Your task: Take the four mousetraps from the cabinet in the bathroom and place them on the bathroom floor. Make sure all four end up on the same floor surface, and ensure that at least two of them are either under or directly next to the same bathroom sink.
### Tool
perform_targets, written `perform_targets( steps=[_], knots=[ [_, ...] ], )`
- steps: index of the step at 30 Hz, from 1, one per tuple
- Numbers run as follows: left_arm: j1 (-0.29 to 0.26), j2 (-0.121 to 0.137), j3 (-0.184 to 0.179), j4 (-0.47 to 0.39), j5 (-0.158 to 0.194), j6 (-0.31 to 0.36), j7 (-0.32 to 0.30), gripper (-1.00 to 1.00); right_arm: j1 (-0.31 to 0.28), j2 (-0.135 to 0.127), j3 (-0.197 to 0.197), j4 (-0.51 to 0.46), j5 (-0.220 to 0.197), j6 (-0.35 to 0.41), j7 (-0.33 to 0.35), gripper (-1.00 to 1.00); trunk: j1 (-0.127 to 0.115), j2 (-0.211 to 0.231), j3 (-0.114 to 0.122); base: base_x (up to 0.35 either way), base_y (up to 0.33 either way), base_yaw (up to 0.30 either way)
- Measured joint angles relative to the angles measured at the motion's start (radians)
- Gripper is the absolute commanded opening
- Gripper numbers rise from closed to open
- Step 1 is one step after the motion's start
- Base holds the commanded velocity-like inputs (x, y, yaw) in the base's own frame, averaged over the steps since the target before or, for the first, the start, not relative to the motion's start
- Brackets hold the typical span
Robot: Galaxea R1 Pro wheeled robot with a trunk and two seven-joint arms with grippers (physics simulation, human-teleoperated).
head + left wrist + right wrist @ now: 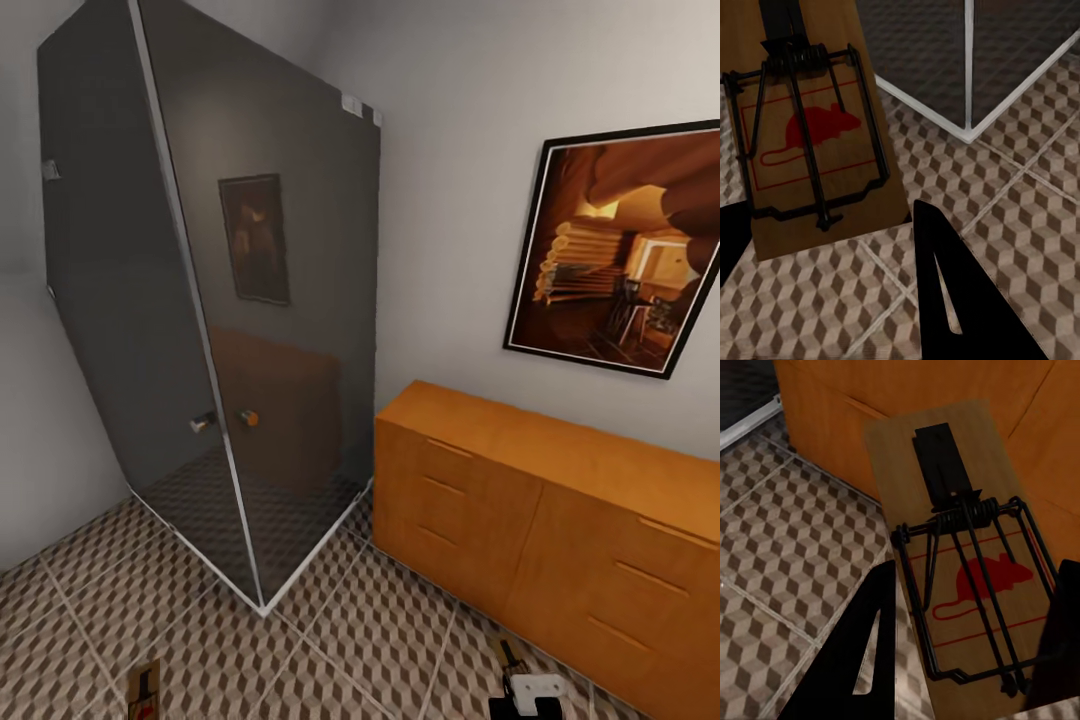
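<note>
Evidently both pincers are gripping mousetraps: the left pincer [825, 247] one mousetrap [810, 127], the right pincer [971, 645] another [960, 577], near the cabinet [520, 500]. Next, lowering both onto the bathroom floor [350, 640].

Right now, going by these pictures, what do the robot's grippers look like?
The left gripper and right gripper have plain black fingers, flat and tapering to a point, each with a narrow triangular slot. No cables or markings show. The head view shows a white bracket by the right gripper.
</note>
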Motion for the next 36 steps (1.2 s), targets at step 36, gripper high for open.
perform_targets(
  steps=[36],
  knots=[
    [0.000, 0.000, 0.000, 0.000, 0.000, 0.000, 0.000, -1.00, 0.000, 0.001, 0.001, 0.000, 0.001, 0.000, 0.000, -1.00, 0.000, 0.001, -0.012, 0.000, 0.000, 0.284]
  ],
)
